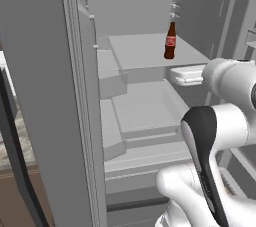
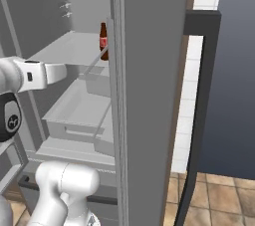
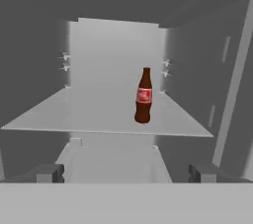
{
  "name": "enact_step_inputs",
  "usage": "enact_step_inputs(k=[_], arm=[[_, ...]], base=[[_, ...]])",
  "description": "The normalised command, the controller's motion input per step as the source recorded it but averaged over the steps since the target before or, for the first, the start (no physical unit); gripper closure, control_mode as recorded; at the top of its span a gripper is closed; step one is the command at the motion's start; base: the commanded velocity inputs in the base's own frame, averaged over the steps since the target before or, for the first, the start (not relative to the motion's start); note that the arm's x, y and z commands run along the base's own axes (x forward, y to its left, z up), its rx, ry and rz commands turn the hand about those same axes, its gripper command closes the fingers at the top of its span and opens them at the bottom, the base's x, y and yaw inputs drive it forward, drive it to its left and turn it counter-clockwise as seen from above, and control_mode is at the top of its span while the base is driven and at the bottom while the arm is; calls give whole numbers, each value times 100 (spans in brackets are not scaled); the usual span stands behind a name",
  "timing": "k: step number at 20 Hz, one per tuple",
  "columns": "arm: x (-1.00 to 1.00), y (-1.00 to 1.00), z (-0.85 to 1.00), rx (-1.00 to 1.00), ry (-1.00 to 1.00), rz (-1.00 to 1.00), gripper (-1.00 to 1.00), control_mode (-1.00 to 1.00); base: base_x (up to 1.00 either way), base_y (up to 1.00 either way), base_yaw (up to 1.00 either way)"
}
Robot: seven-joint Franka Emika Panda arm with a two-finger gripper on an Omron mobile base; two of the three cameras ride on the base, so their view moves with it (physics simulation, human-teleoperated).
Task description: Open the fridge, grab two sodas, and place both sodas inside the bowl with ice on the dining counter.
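The grey fridge [image 1: 40, 96] stands with both doors swung wide, its right door [image 2: 149, 95] edge-on to the right base view. One of the sodas, a dark-brown cola bottle [image 3: 143, 97] with a red label, stands upright on the upper shelf [image 3: 94, 119], right of centre and toward the front; it is also the bottle [image 1: 170, 41] and the bottle [image 2: 103, 42] in the base views. My gripper [image 3: 126, 173] is open and empty, level with the shelf's front edge and well short of the bottle. The bowl and the ice are out of view.
Below the shelf sit grey drawers [image 1: 145, 108] and door bins [image 1: 112, 78]. Long dark handles run down the left door [image 1: 15, 146] and the right door [image 2: 201, 110]. A veined counter top [image 1: 7, 138] shows past the left door. Tiled floor [image 2: 224, 195] lies right.
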Motion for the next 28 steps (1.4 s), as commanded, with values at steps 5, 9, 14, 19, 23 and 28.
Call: enact_step_inputs(k=[5, 9, 14, 19, 23, 28], arm=[[10, -3, 1, 0, -1, 0, -100, -100], [42, 0, 0, 0, 0, 0, -100, -100], [52, -2, 0, 3, 1, 0, -100, -100], [50, -12, 0, 5, 0, 0, -100, -100], [49, -25, 0, 7, 0, 0, -100, -100], [50, -22, 0, 7, 0, 0, -100, -100]], base=[[0, 0, 0], [0, 0, 0], [0, 0, 0], [0, 0, 0], [0, 0, 0], [0, 0, 0]])
